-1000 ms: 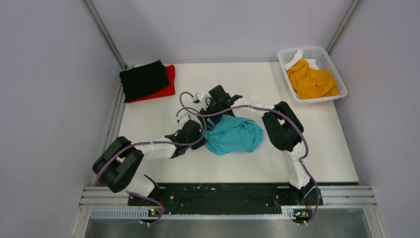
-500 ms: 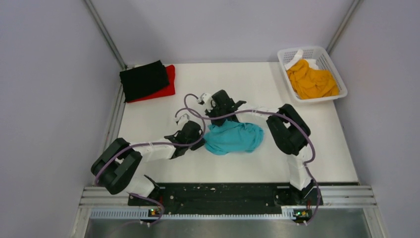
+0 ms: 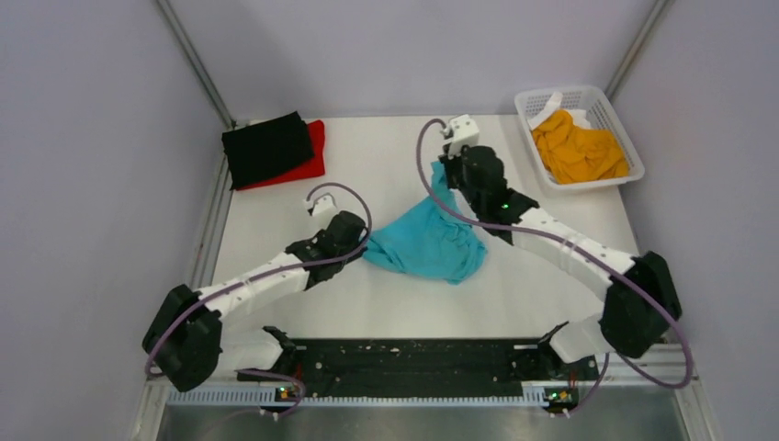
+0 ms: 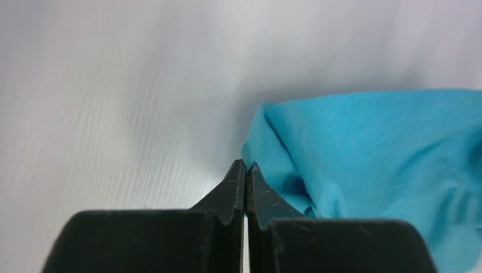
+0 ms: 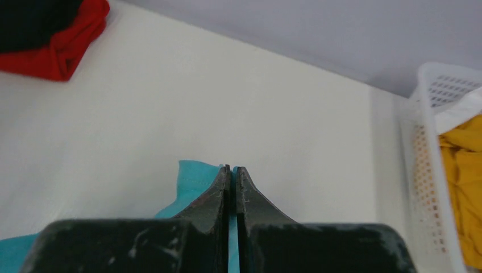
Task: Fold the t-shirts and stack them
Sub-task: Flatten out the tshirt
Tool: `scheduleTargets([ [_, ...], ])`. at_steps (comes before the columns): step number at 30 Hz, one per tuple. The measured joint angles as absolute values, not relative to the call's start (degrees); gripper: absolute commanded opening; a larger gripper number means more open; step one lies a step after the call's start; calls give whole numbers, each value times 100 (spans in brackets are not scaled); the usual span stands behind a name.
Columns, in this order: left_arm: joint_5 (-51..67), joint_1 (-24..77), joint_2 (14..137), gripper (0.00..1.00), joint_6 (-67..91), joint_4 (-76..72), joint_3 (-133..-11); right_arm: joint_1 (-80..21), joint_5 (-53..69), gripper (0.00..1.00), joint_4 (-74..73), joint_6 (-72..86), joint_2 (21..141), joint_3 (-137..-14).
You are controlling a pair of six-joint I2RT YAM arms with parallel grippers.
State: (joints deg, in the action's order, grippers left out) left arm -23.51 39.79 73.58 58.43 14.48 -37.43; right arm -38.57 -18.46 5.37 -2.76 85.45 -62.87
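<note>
The turquoise t-shirt [image 3: 427, 243] lies mid-table, pulled out between both grippers. My left gripper [image 3: 360, 246] is shut at its left corner, and the cloth [image 4: 369, 148] meets the closed tips [image 4: 245, 165]. My right gripper [image 3: 444, 170] is shut on a far edge, raised toward the back. A strip of the turquoise t-shirt [image 5: 190, 179] shows between its tips [image 5: 232, 168]. The black t-shirt [image 3: 266, 147] sits folded on the red t-shirt [image 3: 315, 156] at the back left. The orange-yellow t-shirt [image 3: 579, 152] is bunched in the basket.
A white mesh basket [image 3: 551, 99] stands at the back right corner, also at the right edge of the right wrist view [image 5: 423, 170]. Grey walls close in the table [image 3: 367, 303] on three sides. A black rail with the arm bases runs along the near edge.
The right gripper shut on the turquoise shirt and swung it up toward the back right. The left gripper drew leftward. The bunched shirt has stretched out between them.
</note>
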Motion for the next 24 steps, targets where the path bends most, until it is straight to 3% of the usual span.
scheduleTargets([
  [6,-3221,3979,5793,0,5277,1586,-4283,-3610,-2285,0,655,-395,6733,-6023],
  [13,-3599,3972,3839,0,4007,1083,-4829,-3618,-2401,0,370,-701,5417,-6707],
  [24,-1999,3962,2991,0,2932,521,-6643,-3621,-495,0,-735,-412,4744,-8901],
])
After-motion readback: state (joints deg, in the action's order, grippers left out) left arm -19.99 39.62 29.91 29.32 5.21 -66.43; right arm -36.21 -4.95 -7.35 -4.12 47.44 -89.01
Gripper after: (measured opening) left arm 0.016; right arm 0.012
